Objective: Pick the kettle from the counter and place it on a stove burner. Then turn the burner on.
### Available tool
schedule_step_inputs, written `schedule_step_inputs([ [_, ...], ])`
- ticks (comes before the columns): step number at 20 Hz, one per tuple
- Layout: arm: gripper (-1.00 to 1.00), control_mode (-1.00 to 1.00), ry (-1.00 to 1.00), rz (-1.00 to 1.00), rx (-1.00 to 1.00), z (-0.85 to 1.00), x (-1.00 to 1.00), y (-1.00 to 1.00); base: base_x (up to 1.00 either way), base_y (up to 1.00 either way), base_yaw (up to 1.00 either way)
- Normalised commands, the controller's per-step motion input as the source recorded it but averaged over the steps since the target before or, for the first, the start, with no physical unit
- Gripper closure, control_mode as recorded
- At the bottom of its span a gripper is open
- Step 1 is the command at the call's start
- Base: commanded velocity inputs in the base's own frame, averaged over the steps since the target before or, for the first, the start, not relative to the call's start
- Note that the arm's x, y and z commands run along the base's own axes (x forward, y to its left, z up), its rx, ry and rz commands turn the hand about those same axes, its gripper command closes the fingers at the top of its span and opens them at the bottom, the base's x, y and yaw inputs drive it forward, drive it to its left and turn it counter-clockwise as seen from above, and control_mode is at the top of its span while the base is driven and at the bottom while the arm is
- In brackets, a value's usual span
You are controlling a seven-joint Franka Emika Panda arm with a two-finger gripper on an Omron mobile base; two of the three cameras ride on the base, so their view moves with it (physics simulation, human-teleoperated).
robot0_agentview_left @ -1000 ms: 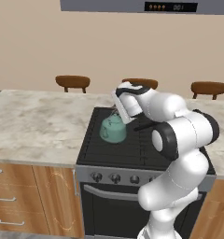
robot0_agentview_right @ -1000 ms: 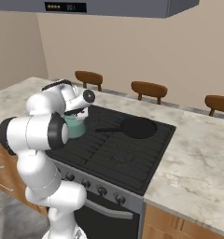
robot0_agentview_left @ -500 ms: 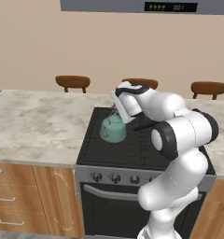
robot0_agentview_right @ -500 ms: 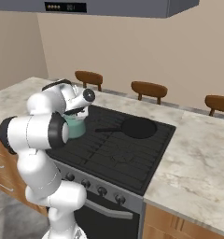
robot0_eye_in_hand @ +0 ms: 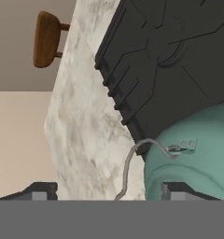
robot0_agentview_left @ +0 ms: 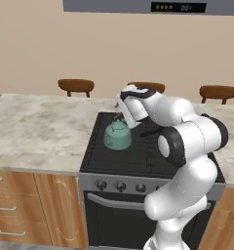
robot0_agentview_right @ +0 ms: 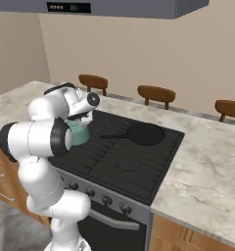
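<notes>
Sitting squat and teal, the kettle [robot0_agentview_left: 117,136] rests on the stove burner [robot0_agentview_left: 111,149]; gripper [robot0_eye_in_hand: 102,191] jaws spread apart above it at 12 o'clock.

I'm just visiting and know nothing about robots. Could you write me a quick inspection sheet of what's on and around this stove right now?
Surface: counter of marbled stone on both sides of a black range.
Job's things: teal kettle sits on the front left stove burner.
Clutter: black frying pan on the back of the range.
Grippers: gripper open, its fingertips standing on either side of the kettle's thin handle.
Cables: nothing seen.
Surroundings: silver knobs on the range front, wooden stools behind the counter, hood overhead.
</notes>
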Motion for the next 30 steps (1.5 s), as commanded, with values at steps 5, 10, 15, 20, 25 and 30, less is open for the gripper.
schedule_step_inputs([
  [5, -1.00, -1.00, 0.01, 0.00, 0.02, 0.27, -0.21, 0.00, 0.00, 0.00, 0.00],
  [10, -1.00, -1.00, 0.08, -0.01, 0.02, 0.86, -0.64, -0.02, 0.00, 0.00, 0.00],
  [15, -1.00, -1.00, 0.13, -0.04, 0.01, 0.99, -0.70, -0.08, 0.00, 0.00, 0.00],
  [20, -1.00, -1.00, 0.09, 0.00, -0.16, 0.51, -1.00, -0.16, 0.00, 0.00, 0.00],
  [25, -1.00, -1.00, 0.10, 0.00, -0.44, -0.30, -1.00, -0.04, 0.00, 0.00, 0.00],
  [30, -1.00, -1.00, 0.02, 0.05, -0.52, -0.84, -1.00, 0.03, 0.00, 0.00, 0.00],
])
